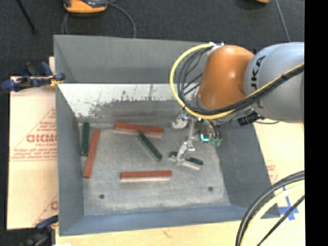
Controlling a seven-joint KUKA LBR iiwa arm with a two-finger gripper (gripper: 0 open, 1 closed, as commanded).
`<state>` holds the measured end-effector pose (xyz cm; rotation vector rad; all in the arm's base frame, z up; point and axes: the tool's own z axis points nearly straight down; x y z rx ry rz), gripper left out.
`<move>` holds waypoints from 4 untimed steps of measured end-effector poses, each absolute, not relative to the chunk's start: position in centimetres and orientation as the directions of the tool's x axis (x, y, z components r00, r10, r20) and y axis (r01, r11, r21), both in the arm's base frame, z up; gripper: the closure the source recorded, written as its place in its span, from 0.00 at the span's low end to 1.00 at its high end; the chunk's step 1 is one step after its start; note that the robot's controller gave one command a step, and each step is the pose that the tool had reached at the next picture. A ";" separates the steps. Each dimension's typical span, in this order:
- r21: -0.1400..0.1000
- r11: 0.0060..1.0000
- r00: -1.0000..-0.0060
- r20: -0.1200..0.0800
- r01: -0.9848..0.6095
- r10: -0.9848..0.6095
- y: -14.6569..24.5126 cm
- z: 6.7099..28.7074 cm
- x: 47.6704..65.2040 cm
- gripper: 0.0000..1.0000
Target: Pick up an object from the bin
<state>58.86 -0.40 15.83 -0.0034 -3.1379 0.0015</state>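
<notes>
Orange cover (pixel 223 76), end effector (pixel 184 155) over green bar (pixel 195 162)

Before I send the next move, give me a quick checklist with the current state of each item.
1. Gripper is low in the right part of the bin, at the short green bar: ok.
2. Short green bar is gripped: cannot tell.
3. Longer green bar, lying diagonally to the left, is apart from the short one: ok.
4. Red bar near the front lies apart from the gripper: ok.
5. Gripper stands off the right wall of the bin: ok.
</notes>
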 end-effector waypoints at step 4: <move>-0.001 0.999 -0.999 -0.008 0.033 0.033 -3.2 22.9 57.8 1.00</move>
